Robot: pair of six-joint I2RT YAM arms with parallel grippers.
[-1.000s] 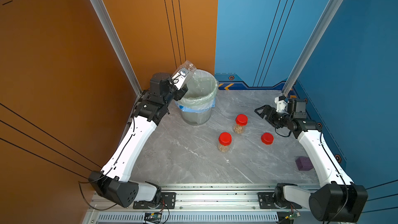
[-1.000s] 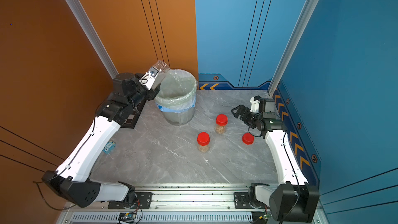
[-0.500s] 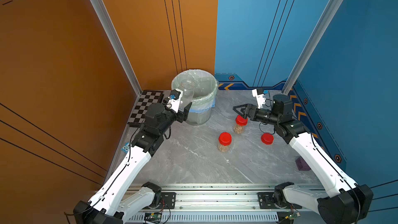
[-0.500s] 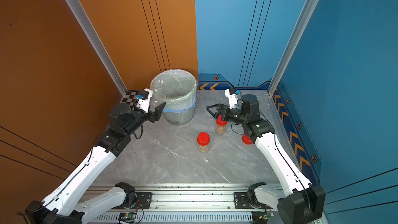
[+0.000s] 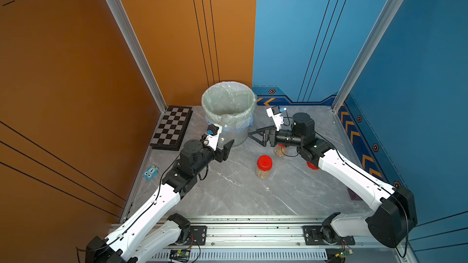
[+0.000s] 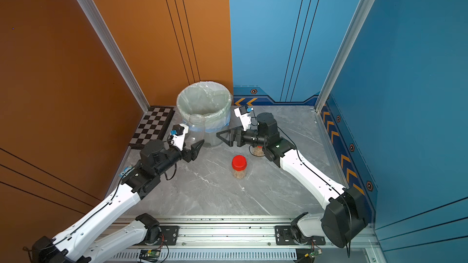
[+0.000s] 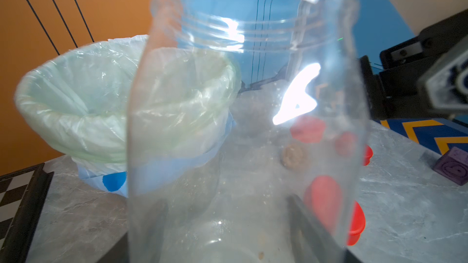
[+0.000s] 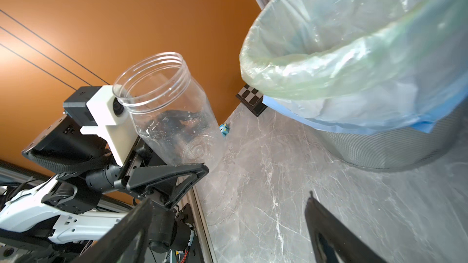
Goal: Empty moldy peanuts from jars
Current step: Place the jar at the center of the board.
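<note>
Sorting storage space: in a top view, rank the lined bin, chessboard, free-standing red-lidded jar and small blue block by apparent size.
Largest to smallest:
lined bin
chessboard
red-lidded jar
small blue block
The bin's raised rim sits nearer the camera.

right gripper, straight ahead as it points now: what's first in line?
Right gripper aims at the gap between bin and the empty jar in the left gripper; likely clips the jar first, depth unclear.
</note>
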